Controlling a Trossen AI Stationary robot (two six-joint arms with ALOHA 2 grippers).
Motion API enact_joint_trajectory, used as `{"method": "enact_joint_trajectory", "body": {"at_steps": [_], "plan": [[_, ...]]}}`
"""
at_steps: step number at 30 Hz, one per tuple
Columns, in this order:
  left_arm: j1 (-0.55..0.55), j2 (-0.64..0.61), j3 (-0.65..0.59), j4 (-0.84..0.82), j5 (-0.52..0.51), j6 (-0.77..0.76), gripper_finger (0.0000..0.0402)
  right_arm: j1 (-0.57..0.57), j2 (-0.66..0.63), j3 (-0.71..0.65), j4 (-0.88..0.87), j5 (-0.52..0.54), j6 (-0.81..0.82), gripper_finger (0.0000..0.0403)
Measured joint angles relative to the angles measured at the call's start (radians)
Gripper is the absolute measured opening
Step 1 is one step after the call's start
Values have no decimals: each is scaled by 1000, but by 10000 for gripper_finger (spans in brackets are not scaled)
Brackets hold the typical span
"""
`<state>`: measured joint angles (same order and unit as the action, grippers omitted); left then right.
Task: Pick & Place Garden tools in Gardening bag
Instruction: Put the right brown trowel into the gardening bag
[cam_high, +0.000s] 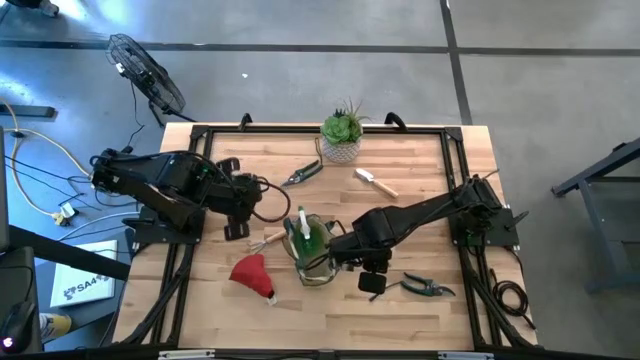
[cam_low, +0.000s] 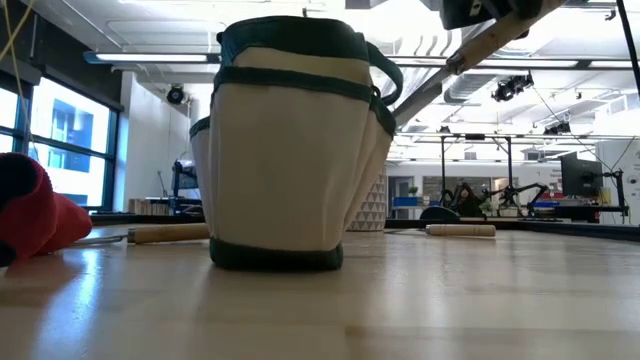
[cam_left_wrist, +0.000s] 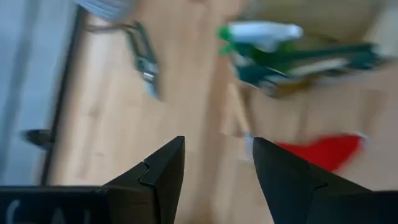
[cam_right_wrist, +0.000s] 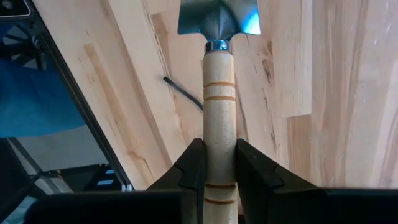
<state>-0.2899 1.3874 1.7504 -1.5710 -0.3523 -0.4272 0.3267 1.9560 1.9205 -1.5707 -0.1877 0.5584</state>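
Observation:
The olive-and-tan gardening bag (cam_high: 314, 250) stands upright on the table's middle, and it also shows in the low view (cam_low: 290, 150). A green-and-white piece (cam_high: 301, 226) sticks up out of it. My right gripper (cam_high: 368, 272), just right of the bag, is shut on a wooden-handled trowel (cam_right_wrist: 219, 74). My left gripper (cam_high: 240, 222) is open and empty, left of the bag. On the table lie a red cone (cam_high: 252, 272), a wooden-handled tool (cam_high: 268, 240), two pruning shears (cam_high: 302, 173) (cam_high: 428, 287) and another trowel (cam_high: 376, 181). My right gripper pinches the trowel's wooden handle (cam_right_wrist: 219, 134) between its two fingers, on the handle's two sides. The handle runs across the fingers, with the metal blade (cam_right_wrist: 217, 18) pointing out away from the gripper. The trowel is lifted clear of the table.
A green spiky plant in a white pot (cam_high: 342, 137) stands at the far middle. A dark frame (cam_high: 452, 160) runs around the table's edges. A cable (cam_high: 268, 195) loops near the left arm. Bare wood lies at the near middle.

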Motion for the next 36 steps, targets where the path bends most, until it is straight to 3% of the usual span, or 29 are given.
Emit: {"method": "enact_joint_trajectory", "body": {"at_steps": [2, 5, 11, 15, 21, 25, 33, 36], "plan": [[-9, -3, -19, 4, 62, -30, 182, 0, 0, 0, 0, 3, -4, 49], [-21, -3, -95, 3, 70, -113, 182, 2, 0, 0, 0, 15, -6, 49], [-26, -1, -354, 62, 86, -265, 182, 7, 0, 0, 0, 33, -13, 49], [-27, -1, -513, 260, 89, -322, 182, 7, 0, 0, 0, 47, -14, 49], [-25, -1, -709, 755, 167, -256, 182, 14, 0, 0, -1, 63, -14, 49], [-24, -1, -766, 861, 158, -227, 182, 20, 0, 0, 0, 63, -12, 49], [-12, -1, -773, 868, -72, -183, 182, 20, 0, 1, 0, 62, -7, 49], [27, -1, -773, 867, -31, -182, 182, 20, 0, 1, 0, 63, -5, 49]]}}
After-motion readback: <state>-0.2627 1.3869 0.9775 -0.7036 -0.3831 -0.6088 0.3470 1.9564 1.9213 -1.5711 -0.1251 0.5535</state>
